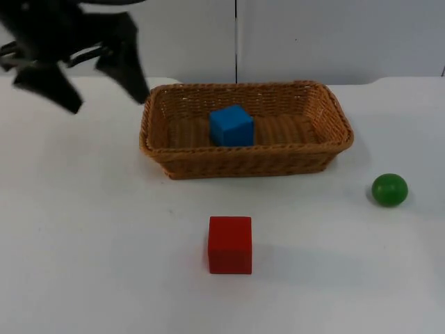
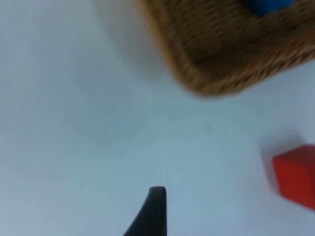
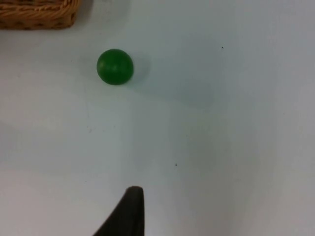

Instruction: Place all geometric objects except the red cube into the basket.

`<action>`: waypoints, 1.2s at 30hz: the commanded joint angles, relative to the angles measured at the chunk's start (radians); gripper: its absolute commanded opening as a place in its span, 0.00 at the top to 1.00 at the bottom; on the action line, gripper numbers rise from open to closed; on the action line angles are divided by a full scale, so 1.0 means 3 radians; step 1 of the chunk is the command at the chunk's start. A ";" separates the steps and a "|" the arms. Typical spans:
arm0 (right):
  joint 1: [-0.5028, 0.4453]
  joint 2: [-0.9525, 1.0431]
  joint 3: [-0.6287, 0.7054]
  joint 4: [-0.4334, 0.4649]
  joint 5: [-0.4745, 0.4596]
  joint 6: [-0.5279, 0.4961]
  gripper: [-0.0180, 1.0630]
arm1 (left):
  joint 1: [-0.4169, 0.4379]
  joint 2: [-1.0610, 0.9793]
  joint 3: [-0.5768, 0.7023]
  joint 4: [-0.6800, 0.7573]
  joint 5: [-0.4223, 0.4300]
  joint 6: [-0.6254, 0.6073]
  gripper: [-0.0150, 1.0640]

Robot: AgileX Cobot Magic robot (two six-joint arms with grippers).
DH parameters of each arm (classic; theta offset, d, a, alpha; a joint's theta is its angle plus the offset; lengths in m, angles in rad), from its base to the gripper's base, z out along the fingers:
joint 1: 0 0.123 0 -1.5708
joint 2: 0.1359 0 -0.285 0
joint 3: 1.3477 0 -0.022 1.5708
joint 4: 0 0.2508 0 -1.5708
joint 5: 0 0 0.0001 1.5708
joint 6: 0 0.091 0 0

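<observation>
Centrally on the white table (image 1: 83,264) sits the wicker basket (image 1: 245,161), its long side running across the top view, with the blue cube (image 1: 231,126) resting on its floor just left of middle. In front of the basket, apart from its near wall, stands the red cube (image 1: 230,244) on bare table. The green ball (image 1: 389,189) lies well off to the right of the basket, near its right end but not touching it, with nothing between the two.

At the far left, the left gripper (image 1: 104,87) hangs above the table just beside the basket's left end, its two fingers spread wide and holding nothing. Its wrist view takes in the basket's corner (image 2: 216,54), a sliver of the blue cube (image 2: 268,5) inside and the red cube (image 2: 298,174) beyond on the table.

The right wrist view looks onto the green ball (image 3: 114,67) lying on open table, with the basket's corner (image 3: 39,14) near it. Whether the right gripper is spread or pressed together cannot be told.
</observation>
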 commanded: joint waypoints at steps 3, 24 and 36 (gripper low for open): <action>-0.0022 -0.0010 0.0001 -0.0023 -0.0034 -0.0016 0.01 | 0.0141 -0.0492 0.0700 0.0007 -0.0289 -0.0054 0.18; -0.0022 -0.0010 0.0001 0.0014 -0.0027 -0.0043 0.01 | 0.0176 -0.2042 0.1809 0.0724 -0.0415 -0.0504 0.01; 0.0264 0.0472 -0.0057 0.0132 -0.0006 -0.0200 0.01 | 0.0176 -0.2096 0.1809 0.0927 -0.0426 -0.0621 0.01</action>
